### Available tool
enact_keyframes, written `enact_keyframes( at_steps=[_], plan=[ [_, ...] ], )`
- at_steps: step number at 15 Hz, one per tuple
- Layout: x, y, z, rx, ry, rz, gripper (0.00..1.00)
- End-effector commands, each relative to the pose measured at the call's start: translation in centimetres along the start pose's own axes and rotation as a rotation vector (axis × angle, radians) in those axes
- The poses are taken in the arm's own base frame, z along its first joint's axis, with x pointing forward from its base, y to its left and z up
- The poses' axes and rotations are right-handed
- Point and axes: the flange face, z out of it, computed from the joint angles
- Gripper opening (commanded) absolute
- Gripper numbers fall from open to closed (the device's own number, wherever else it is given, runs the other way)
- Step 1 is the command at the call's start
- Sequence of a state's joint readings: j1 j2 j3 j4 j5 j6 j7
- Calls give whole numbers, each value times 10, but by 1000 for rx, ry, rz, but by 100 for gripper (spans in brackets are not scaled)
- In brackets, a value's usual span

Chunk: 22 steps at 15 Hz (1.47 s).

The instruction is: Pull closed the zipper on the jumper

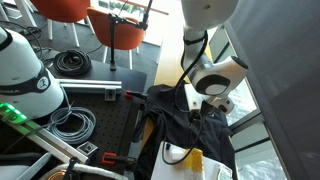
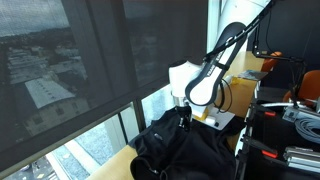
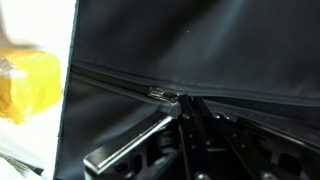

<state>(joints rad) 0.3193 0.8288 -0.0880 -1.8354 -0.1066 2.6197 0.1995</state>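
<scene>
Gripper [image 3: 186, 103] fingers rise from the lower edge of the wrist view and sit nearest the lens. Their tips are drawn together on the small metal zipper pull [image 3: 164, 95], apparently pinching it. The zipper [image 3: 110, 78] crosses the black jumper [image 3: 200, 40] from left to right, dropping slightly toward the right. This line is the working axis. Which side of the pull is already joined cannot be determined here. A yellow item [image 3: 30, 85] lies beside the fabric at the left edge.

In an exterior view, coiled cables [image 1: 70, 125] occupy the foreground. The jumper [image 1: 170, 120] lies rumpled on the work surface beyond them. Its length runs from the far edge toward the camera, and the gripper [image 1: 198, 110] is lowered onto its middle. The yellow item [image 1: 195, 158] rests at the near end.

In an exterior view, the jumper [image 2: 185, 150] is heaped beside the window [image 2: 80, 80], with the gripper [image 2: 183, 116] planted on top. Collar direction is not readable.

Judged step: the pull is grasped and the draw is in hand. The next move calls for a straight pull along the zipper line, keeping the grip firm and the fabric from bunching.
</scene>
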Motion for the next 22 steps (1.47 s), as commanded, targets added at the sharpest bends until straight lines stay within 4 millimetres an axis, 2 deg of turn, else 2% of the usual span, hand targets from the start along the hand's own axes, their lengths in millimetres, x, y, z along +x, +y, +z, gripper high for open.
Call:
enact_keyframes(
  at_steps=[1,7,18,22],
  plan=[
    [7,-33,-18,1,-21,-13,2],
    [14,-65,-22,10,-55,-39,2],
    [29,-139,-56,-6,-124,-13,2],
    [34,-159,-55,-10,-154,-23,2]
  ],
)
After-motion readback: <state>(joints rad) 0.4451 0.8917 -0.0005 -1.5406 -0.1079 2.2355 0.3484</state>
